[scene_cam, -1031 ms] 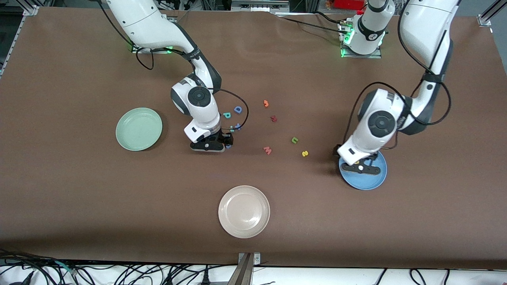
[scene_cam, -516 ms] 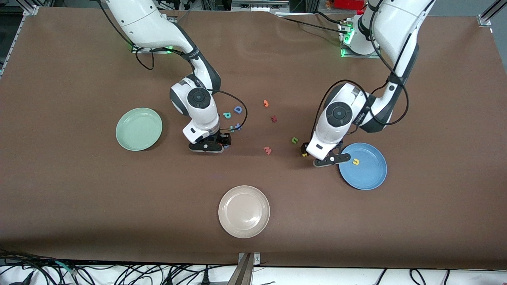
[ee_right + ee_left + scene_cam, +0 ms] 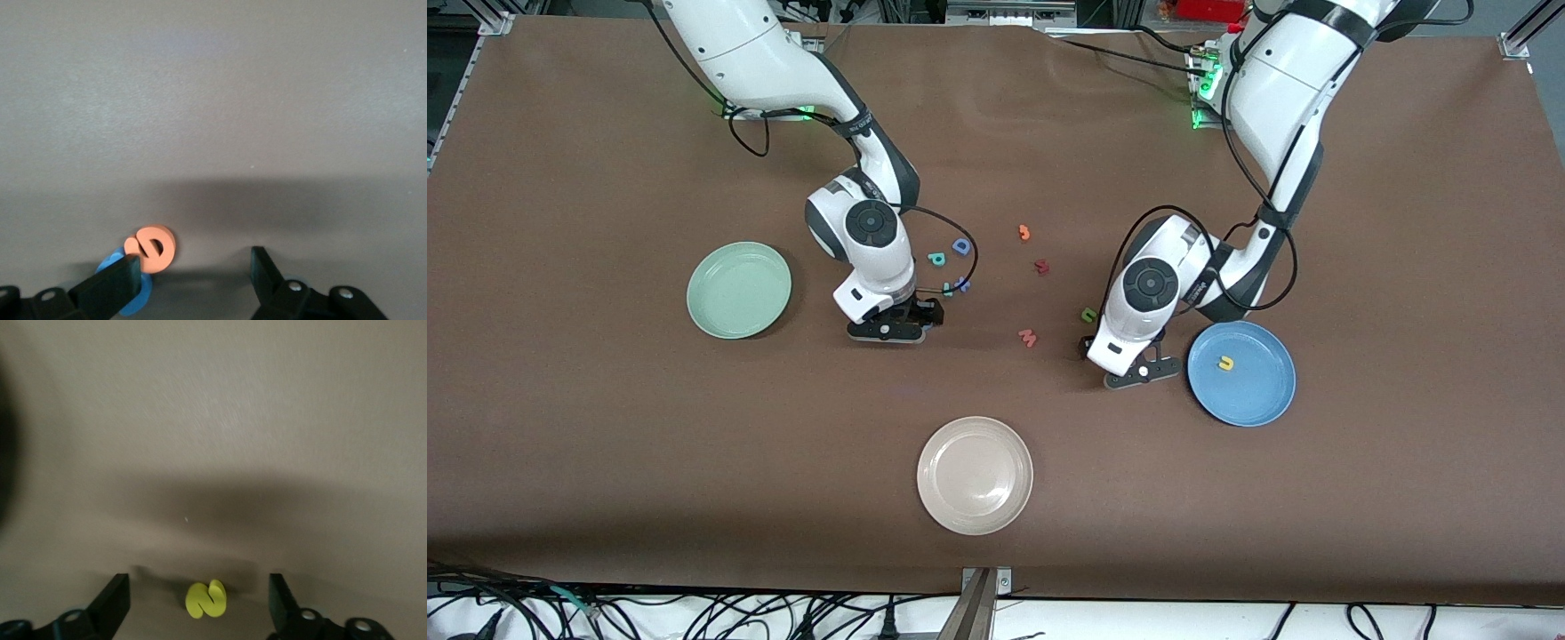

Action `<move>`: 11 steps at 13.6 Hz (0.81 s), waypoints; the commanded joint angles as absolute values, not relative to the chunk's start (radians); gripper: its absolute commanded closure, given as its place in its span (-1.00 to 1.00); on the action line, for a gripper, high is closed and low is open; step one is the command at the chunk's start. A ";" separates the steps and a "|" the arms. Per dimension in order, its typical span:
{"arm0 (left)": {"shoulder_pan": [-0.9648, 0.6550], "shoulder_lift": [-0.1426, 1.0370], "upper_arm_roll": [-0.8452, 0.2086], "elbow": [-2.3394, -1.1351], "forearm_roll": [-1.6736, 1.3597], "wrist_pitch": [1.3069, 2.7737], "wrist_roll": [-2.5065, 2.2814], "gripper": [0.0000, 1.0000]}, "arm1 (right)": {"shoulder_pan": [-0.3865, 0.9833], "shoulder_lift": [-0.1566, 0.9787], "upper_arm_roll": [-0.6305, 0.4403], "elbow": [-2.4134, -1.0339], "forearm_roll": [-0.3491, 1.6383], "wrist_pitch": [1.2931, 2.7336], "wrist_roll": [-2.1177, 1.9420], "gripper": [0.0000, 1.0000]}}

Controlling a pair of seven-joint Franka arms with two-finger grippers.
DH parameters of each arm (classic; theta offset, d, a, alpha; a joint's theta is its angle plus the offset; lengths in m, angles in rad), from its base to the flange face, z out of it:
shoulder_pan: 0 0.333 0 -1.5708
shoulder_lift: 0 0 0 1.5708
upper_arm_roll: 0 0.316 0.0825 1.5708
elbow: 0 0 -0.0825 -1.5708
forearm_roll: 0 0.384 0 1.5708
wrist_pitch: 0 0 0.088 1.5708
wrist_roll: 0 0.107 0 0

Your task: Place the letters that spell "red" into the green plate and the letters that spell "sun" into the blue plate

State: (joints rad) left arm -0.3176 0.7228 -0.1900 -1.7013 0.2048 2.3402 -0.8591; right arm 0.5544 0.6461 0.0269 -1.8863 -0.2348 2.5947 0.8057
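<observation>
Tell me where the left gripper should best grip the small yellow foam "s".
Probably from straight above: the small yellow foam "s" lies flat on the brown table, centred between the left gripper's open fingers. Pinch its two outer curved edges.

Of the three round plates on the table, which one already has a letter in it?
The blue plate, at the left arm's end of the table: a yellow "u" lies in it. The green plate and the beige-white plate hold nothing.

a robotics lab: two white jointed robot arms (image 3: 871, 240) bolted to a wide brown-covered table (image 3: 605, 427), aluminium frame rails (image 3: 489, 18) at its corners, black cables (image 3: 694, 613) tangled along the near edge.
</observation>
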 commanded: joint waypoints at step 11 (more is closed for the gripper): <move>-0.258 0.631 -0.178 -1.677 0.238 2.094 -0.719 1.00 | 0.563 0.693 0.040 -1.852 -0.195 2.691 0.913 -0.57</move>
